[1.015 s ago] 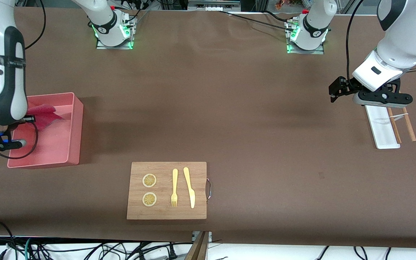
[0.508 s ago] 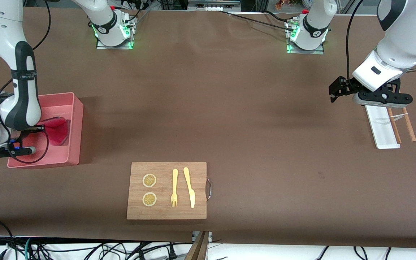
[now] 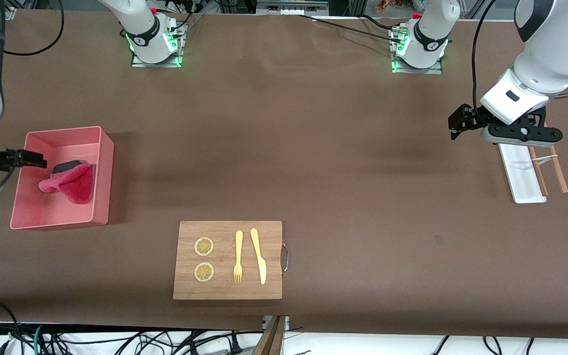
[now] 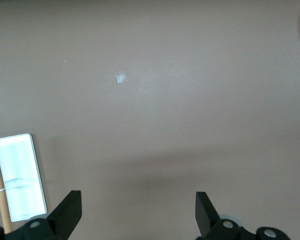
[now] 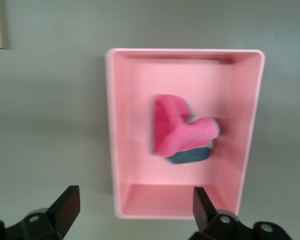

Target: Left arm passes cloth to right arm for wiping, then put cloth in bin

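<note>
Released since the earlier frame, the cloth (image 3: pixel 69 182) is left in the bin (image 3: pixel 104 162) at mid-left; the right end effector (image 5: pixel 132 212) is spread empty above, and the left end effector (image 4: pixel 135 215) is held wide open, empty, at upper right.

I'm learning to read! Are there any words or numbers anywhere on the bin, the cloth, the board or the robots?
No readable text anywhere.
The bin, cloth, wooden board and white tray are plain.
Small marks on the arm bases: too small to read.
</note>
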{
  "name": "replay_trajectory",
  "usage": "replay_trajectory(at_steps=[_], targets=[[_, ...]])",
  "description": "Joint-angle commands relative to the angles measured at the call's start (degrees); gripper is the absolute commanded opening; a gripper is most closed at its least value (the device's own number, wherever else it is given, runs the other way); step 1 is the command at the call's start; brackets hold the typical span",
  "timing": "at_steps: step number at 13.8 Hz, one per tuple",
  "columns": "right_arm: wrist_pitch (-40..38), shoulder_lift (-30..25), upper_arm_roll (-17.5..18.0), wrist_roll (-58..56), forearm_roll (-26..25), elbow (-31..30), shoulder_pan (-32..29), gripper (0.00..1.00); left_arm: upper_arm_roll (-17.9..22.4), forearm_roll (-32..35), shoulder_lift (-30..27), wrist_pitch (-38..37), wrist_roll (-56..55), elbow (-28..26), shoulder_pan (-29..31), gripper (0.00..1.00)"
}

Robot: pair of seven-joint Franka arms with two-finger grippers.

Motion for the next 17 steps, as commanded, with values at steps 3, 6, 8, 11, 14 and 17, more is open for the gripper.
replay_trajectory(at_steps=[3, 6, 8, 11, 14, 17], targets=[[-5.4, -9.3, 12.5, 7.7, -5.0, -0.9, -3.1, 1.0, -0.2, -0.4, 0.0, -1.1, -0.2, 0.9, 0.0, 1.0], [-5.6, -12.6, 15.8, 7.8, -7.1, -0.9, -5.1, 1.0, -0.2, -0.4, 0.0, -1.1, -0.2, 0.9, 0.0, 1.0], [-5.3, -14.9, 17.0, 7.5, -7.0, -1.0, -5.7, 1.0, -0.2, -0.5, 0.0, -1.1, -0.1, 0.9, 0.1, 1.0], [-6.0, -15.3, 18.8, 8.5, -6.7, -1.0, -7.3, 1.0, -0.2, -0.4, 0.0, -1.1, 0.5, 0.9, 0.4, 1.0], [-7.5, -15.9, 19.3, 14.6, -6.2, -1.2, -7.7, 1.0, -0.2, -0.5, 0.0, -1.1, 0.2, 0.9, 0.4, 1.0], [-8.1, -15.7, 20.1, 16.0, -6.4, -1.0, -7.8, 1.0, -0.2, -0.5, 0.0, -1.1, 0.4, 0.9, 0.4, 1.0]])
